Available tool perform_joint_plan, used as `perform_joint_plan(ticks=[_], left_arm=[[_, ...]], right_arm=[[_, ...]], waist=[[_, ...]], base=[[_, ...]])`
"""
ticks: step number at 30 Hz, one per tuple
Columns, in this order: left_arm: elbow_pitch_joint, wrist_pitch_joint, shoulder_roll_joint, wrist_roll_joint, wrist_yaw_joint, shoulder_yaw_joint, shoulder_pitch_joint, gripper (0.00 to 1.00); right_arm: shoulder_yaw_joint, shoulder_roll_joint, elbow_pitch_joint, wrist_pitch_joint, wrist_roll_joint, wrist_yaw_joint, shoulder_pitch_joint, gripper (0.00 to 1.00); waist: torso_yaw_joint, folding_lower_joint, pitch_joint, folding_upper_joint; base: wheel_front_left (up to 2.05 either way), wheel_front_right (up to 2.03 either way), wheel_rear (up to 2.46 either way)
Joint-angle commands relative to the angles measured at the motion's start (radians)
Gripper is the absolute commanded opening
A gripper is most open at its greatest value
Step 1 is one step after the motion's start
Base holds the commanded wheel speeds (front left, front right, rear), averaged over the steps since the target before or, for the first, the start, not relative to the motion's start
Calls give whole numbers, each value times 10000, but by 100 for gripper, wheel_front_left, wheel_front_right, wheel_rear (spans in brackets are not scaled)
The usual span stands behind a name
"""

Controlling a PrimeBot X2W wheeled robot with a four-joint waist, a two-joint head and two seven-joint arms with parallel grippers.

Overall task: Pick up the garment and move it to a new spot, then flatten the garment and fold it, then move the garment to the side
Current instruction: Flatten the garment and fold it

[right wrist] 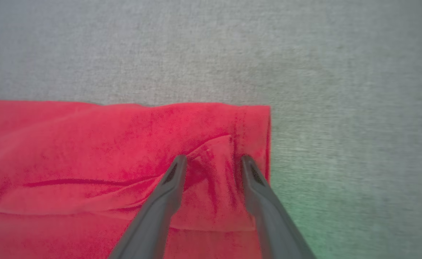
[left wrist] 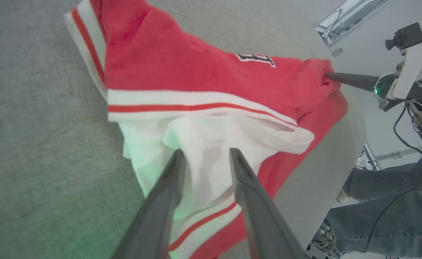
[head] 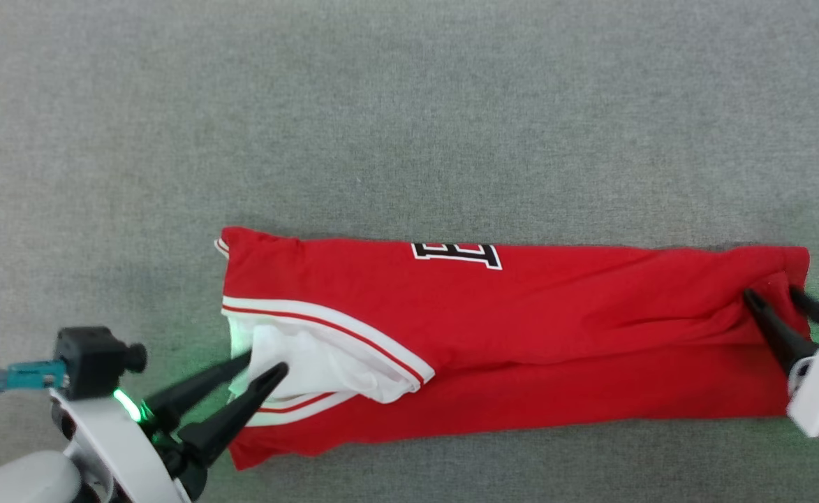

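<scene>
Parted fingers mark the left gripper (head: 265,362), whose jaws stand open at the striped end of the garment (head: 521,314). Its tips hover on either side of the white cloth there, and nothing is pinched between them. The left wrist view shows the same gripper (left wrist: 206,153) with pale fabric rumpled in the gap between its fingers.

At the garment's opposite end, the right gripper (head: 771,290) is open too. Its tips hover over the red cloth just inside the short edge, and a small ridge of fabric shows between them (right wrist: 213,158).

The grey surface (head: 409,105) spreads wide on every side of the garment. The garment (right wrist: 70,154) lies on it as a long red band folded lengthwise, flat apart from a few creases. The white inside of the garment shows rumpled through the opening at its left end. The striped trim (head: 325,321), white with a red line, runs aslant above the white cloth. Part of the black, white-outlined lettering (head: 456,254) shows at the garment's far long edge, cut off by the fold.

A person's leg in jeans (left wrist: 394,201) stands past the surface's edge, beyond the garment's right end.
</scene>
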Motion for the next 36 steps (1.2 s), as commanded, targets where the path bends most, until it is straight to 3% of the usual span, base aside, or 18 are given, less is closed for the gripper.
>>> perform_joint_plan(ticks=[1,7,11,21,30,36], left_arm=[[-145,14,-23,-138,18,462,331,100],[-228,15,-376,14,18,2525,1571,100],[112,15,-936,272,18,3636,2301,100],[1153,13,-2963,1397,18,6486,3961,100],[1948,14,-4636,4873,18,9299,4595,100],[1803,14,-5428,6861,18,10360,4974,100]], right_arm=[[-251,-135,-149,121,172,-17,99,100],[-1021,-374,-562,897,661,-15,279,100],[-1504,-254,-512,1492,772,-15,391,100],[-2340,359,1,2947,416,-16,296,100],[-2290,923,492,3724,-128,-8,-176,100],[-2268,1219,694,3988,-413,-8,-346,100]], waist=[[14,0,-251,0],[242,0,-570,0],[453,0,-648,0],[1294,0,-614,0],[1619,0,-710,0],[1531,0,-676,0]], base=[[0,0,0],[0,0,0],[0,0,0],[0,0,0],[0,0,0],[0,0,0]])
